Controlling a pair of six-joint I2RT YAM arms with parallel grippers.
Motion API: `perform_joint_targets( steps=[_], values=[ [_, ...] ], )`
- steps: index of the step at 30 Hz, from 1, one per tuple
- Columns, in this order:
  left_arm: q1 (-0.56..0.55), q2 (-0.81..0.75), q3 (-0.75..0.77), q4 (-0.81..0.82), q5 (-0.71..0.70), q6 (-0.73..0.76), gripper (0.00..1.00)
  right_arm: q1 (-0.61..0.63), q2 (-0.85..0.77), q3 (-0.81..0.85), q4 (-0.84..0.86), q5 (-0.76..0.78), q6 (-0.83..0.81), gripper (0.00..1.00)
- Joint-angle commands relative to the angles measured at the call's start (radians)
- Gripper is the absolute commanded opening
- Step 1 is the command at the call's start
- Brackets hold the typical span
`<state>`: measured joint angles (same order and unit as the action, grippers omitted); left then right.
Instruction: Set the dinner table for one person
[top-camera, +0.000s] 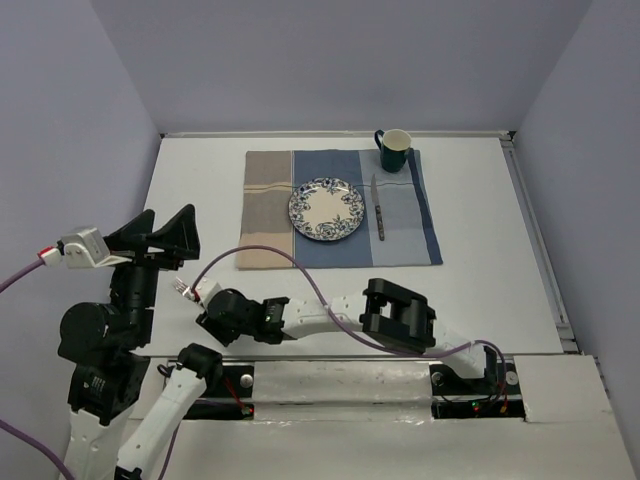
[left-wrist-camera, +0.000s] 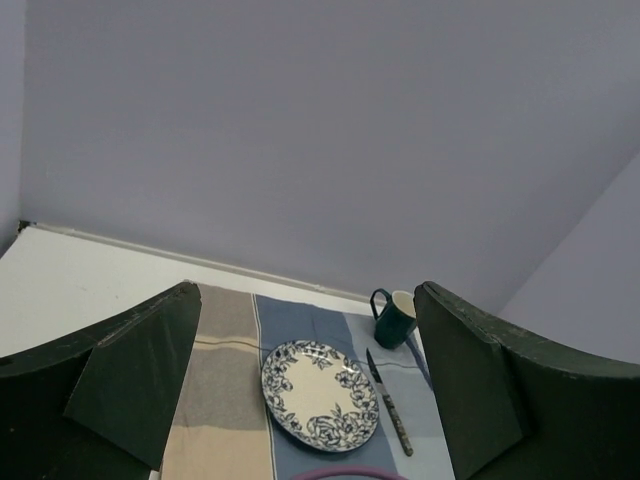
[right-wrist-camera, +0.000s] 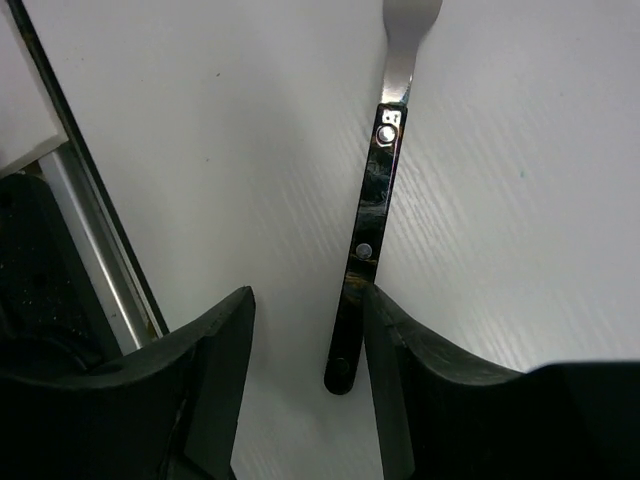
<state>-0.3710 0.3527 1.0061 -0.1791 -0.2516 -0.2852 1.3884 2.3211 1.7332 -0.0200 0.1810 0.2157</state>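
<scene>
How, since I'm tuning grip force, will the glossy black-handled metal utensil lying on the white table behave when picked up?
The glossy black-handled metal utensil is riveted metal, so probably stiff. Its polished handle looks slippery and may pivot in the right gripper. Lying flat, it's unlikely to roll.

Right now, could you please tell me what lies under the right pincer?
A utensil with a dark riveted handle lies on the white dinner table, handle end between the closing right pincer fingers. Its head is partly out of frame; type unclear.
</scene>
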Motion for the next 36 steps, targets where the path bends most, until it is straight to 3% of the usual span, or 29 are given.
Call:
perform_joint_targets(
  steps=[1, 6, 13, 17, 23, 36],
  values=[
    [0.001, -0.009, -0.018, 0.013, -0.012, 0.017, 0.99, 0.024, 0.058, 0.081, -0.069, 0.086, -0.013, 0.49],
    [-0.002, -0.015, -0.027, 0.017, -0.006, 0.018, 0.99, 0.044, 0.066, 0.091, -0.084, 0.123, -0.032, 0.38],
    [-0.009, -0.023, -0.035, 0.017, -0.006, 0.020, 0.99, 0.044, -0.049, 0.031, -0.054, 0.120, -0.019, 0.34],
    [-0.014, -0.008, -0.015, 0.012, -0.003, 0.035, 0.99, 0.044, -0.106, 0.020, -0.038, 0.144, -0.032, 0.36],
    [-0.020, -0.003, -0.006, -0.014, -0.011, 0.047, 0.99, 0.035, -0.097, 0.000, -0.038, 0.150, -0.006, 0.48],
    [-0.023, 0.003, -0.026, -0.007, -0.015, 0.054, 0.99, 0.035, 0.063, 0.068, -0.115, 0.087, 0.016, 0.49]
  ],
)
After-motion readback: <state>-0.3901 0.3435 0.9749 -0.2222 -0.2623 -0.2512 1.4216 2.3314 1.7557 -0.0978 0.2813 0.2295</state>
